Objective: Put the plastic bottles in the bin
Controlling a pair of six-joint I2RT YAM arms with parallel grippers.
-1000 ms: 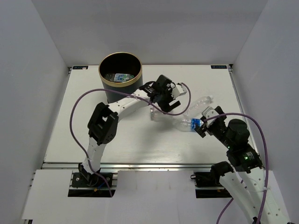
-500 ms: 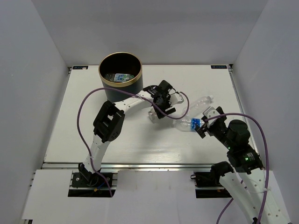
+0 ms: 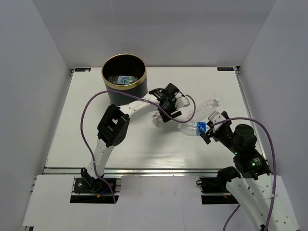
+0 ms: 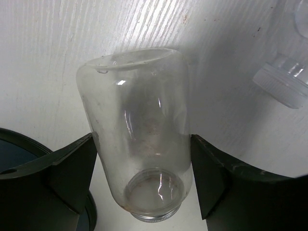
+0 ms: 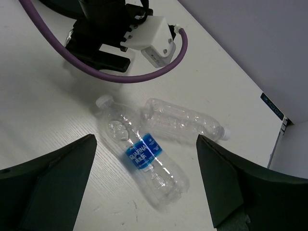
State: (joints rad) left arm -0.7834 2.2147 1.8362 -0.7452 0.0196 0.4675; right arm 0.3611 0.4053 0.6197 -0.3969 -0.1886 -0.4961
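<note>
- The white tabletop (image 3: pixel 72 139) carries the bin, the loose bottles and both arms' reach
- The bin (image 3: pixel 111 92) stands upright at the far left of the tabletop, dark with a gold rim; a labelled bottle (image 3: pixel 126 79) already lies inside it
- The left hand (image 4: pixel 143 144) is down at the tabletop to the right of the bin, spread to about the width of a silver-capped bottle (image 4: pixel 137 125) that lies on its side between the fingers
- Both fingertips (image 4: pixel 89 149) meet the sides of that bottle, which shows no squeeze or dent; I cannot tell whether it is truly clamped or only touched
- The right hand (image 5: pixel 147 139) hangs above the tabletop with its fingers spread wide, holding and touching nothing
- Below the right hand lies a blue-labelled bottle (image 5: pixel 144 154) on its side, white cap pointing towards the left arm
- Just beside it, on the far side, lies a plain clear bottle (image 5: pixel 183 120), also on its side, cap pointing the other way; the two look to touch or nearly touch near the clear one's base
</note>
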